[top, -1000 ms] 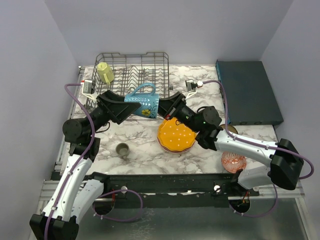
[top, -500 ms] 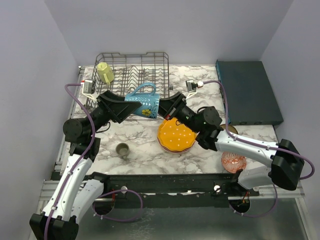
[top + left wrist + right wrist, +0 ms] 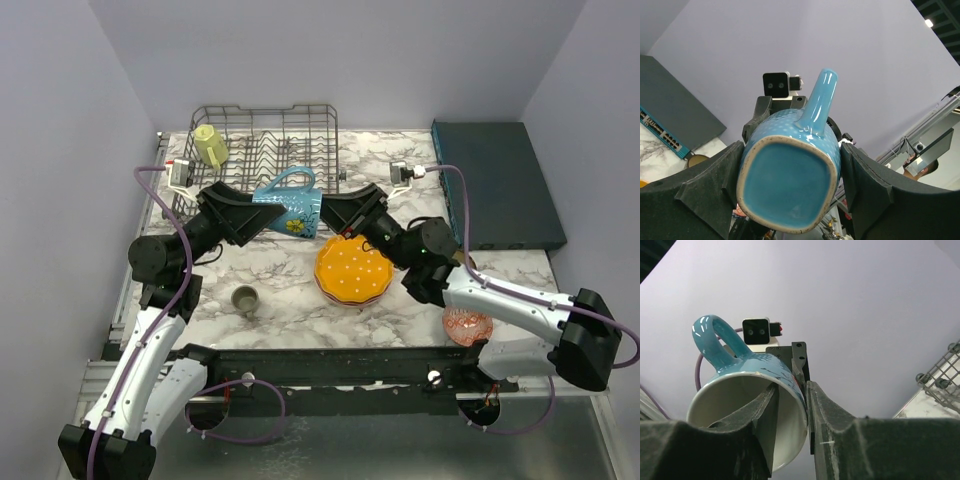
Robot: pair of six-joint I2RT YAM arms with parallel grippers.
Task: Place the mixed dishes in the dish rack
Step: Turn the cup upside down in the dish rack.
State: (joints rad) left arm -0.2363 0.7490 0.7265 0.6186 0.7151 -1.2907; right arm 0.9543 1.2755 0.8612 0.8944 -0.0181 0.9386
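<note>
Blue glazed mug (image 3: pixel 290 208) hangs on its side in the air between the two arms, just in front of the grey wire dish rack (image 3: pixel 300 125) and above the marble-patterned desk (image 3: pixel 280 290), with its handle turned up. The left end effector (image 3: pixel 255 210) is clenched on it: in the left wrist view its two fingers press against opposite sides of the mug's body near the base. The right end effector (image 3: pixel 338 215) straddles the mug's rim, one finger inside the mouth and one outside. From the right wrist view it can be told that those fingers are opening to let go of the wall. As a judgement, this looks like a hand-over from the right arm to the left, which sits nearer the rack. Little of the load is done. Only a yellow mug (image 3: pixel 210 146) sits in the rack, at its far left corner. On the desk an orange white-dotted scalloped plate (image 3: pixel 352 272), a small grey-olive mug (image 3: pixel 243 298) and a pink scalloped dish (image 3: pixel 467 325) wait to be loaded, and the blue glazed mug is not yet racked.
</note>
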